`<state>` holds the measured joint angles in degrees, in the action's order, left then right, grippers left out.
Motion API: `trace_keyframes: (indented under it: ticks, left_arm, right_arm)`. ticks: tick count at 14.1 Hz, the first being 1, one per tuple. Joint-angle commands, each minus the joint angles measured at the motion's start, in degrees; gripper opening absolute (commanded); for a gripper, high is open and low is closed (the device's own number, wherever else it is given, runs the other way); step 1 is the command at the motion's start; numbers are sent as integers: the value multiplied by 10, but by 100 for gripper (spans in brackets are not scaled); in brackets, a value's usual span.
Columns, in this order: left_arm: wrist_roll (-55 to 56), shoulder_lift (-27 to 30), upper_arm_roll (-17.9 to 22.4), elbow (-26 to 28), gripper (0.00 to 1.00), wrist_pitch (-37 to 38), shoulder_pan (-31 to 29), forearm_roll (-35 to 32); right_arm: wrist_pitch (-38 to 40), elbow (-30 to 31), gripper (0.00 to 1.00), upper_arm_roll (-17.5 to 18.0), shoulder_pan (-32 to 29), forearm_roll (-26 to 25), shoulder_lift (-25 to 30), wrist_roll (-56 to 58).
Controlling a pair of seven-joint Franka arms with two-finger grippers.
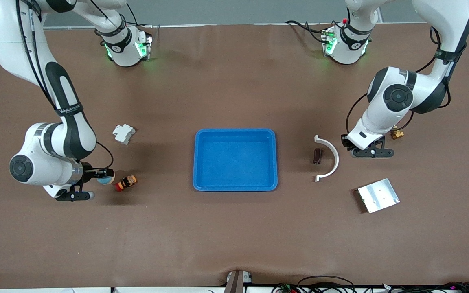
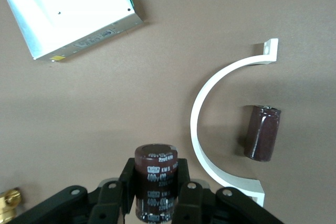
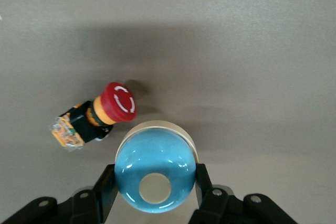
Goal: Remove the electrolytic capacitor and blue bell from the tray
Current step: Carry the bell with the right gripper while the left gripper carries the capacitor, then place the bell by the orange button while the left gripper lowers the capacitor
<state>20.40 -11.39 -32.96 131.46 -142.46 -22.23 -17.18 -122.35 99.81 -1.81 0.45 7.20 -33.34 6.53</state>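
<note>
Plate (image 1: 378,195) nearest. Tray (image 1: 235,134) empty. Left gripper (image 2: 157,195) pinched on capacitor (image 2: 156,174), over table near arc (image 1: 330,158). Right gripper (image 3: 155,195) pinched on bell (image 3: 155,174) by button (image 3: 102,113). Next: lower both, let go.

Robotics lab: two table-mounted arms (image 1: 55,134)

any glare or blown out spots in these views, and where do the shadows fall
Left wrist view: the grey metal plate is washed out to near white; the white curved bracket casts a soft shadow. Right wrist view: small highlights on the glossy blue bell; a shadow beside the red emergency-stop button. Front view: the bright-blue plastic tray shows no glare.
</note>
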Motion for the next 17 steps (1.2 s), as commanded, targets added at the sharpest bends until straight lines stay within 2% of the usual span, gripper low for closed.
trace_keyframes:
  ticks: [1,5,6,8,9,10,15,17]
  left_arm:
    - [-11,23,-9,58,0,-75,-26,4]
    - [-26,-4,-6,79,0,-145,-41,1]
    - [-34,-11,-6,79,0,-155,-46,-6]
    - [-34,-29,-5,79,0,-171,-63,-37]
    - [-34,-39,-6,78,0,-179,-76,-56]
    - [-34,-48,-6,78,0,-186,-83,-71]
    - [-32,-86,-5,64,0,-187,-85,-79]
    - [-31,-101,-4,58,0,-187,-85,-79]
  right_arm:
    - [-40,57,0,8,-4,-5,26,15]
    - [-39,59,0,8,-10,-7,21,15]
    - [-39,58,30,8,-10,-7,21,14]
    - [-39,57,63,8,-11,-7,20,15]
    - [-39,56,93,8,-11,-7,20,15]
    - [-39,55,100,8,-11,-7,20,13]
    - [-20,33,100,9,-10,-7,25,14]
    - [62,-29,100,9,-10,-4,26,6]
